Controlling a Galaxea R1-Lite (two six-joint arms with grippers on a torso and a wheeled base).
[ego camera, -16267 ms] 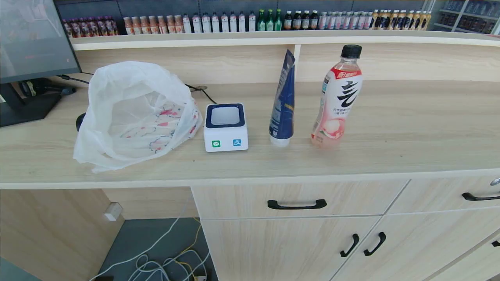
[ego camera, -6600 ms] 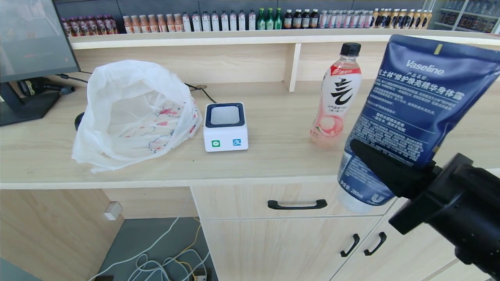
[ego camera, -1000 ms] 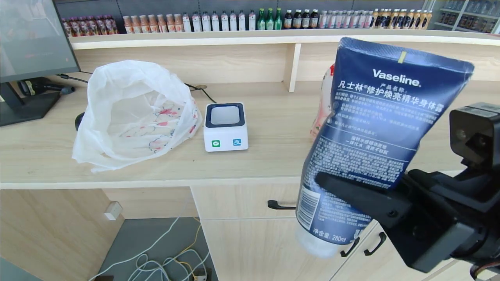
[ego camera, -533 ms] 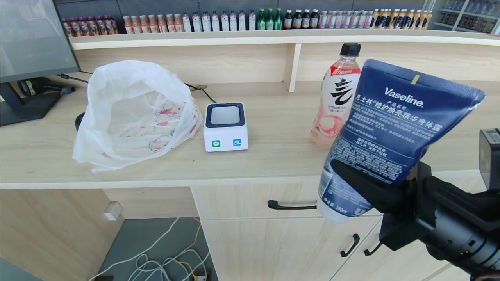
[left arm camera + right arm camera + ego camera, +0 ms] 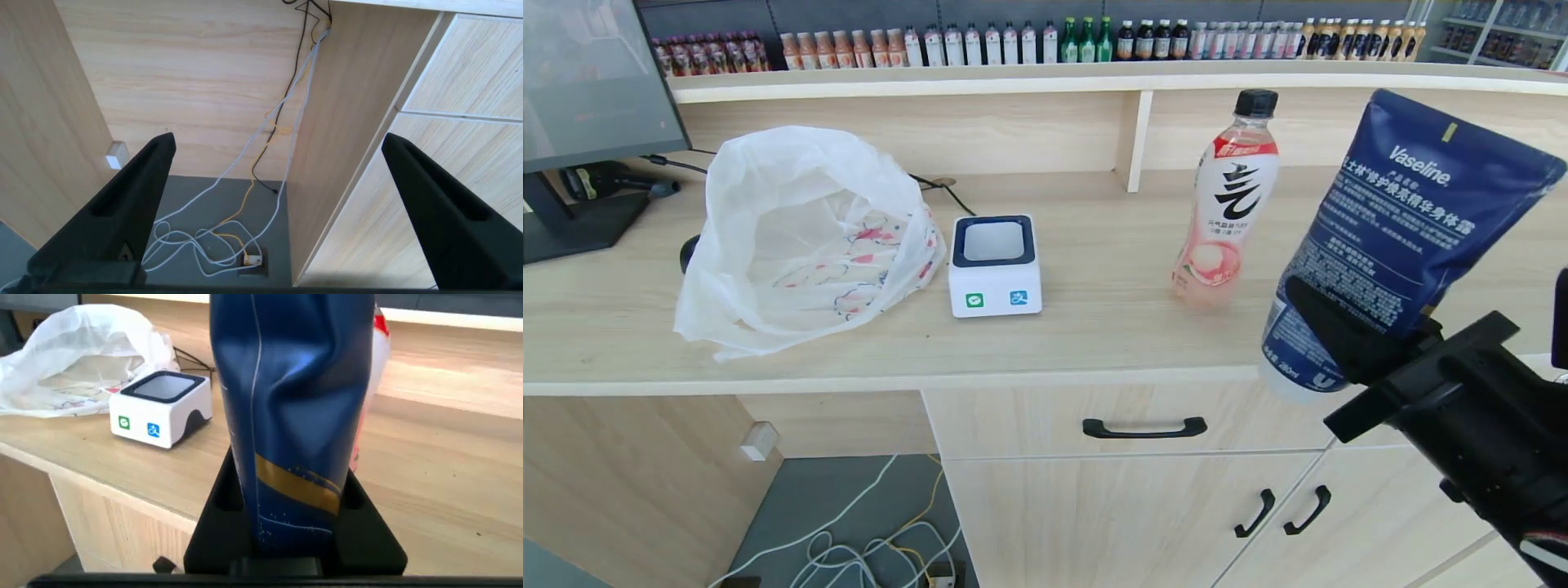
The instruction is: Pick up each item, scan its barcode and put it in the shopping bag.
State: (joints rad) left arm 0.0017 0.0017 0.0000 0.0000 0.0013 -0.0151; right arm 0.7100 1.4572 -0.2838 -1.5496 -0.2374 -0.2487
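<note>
My right gripper (image 5: 1356,343) (image 5: 294,494) is shut on a dark blue lotion tube (image 5: 1396,237) (image 5: 294,400), held tilted in the air off the counter's front right edge, cap end down. A pink peach drink bottle (image 5: 1229,204) with a black cap stands upright on the counter just left of the tube. The white scanner box (image 5: 995,265) (image 5: 159,408) sits mid-counter. The white shopping bag (image 5: 800,237) (image 5: 73,351), open-mouthed, lies left of the scanner. My left gripper (image 5: 278,212) is open below counter level, facing the cabinet side and floor cables.
A monitor on a black stand (image 5: 580,122) occupies the counter's far left. A raised back shelf (image 5: 1045,82) carries a row of bottles, with a divider post (image 5: 1131,139) behind the drink bottle. Drawers with black handles (image 5: 1143,426) front the counter. Cables (image 5: 245,204) lie on the floor.
Over the last second the right gripper swung the tube from close in front of the head camera to the right and farther away, uncovering the drink bottle. Earlier the tube stood on the counter.
</note>
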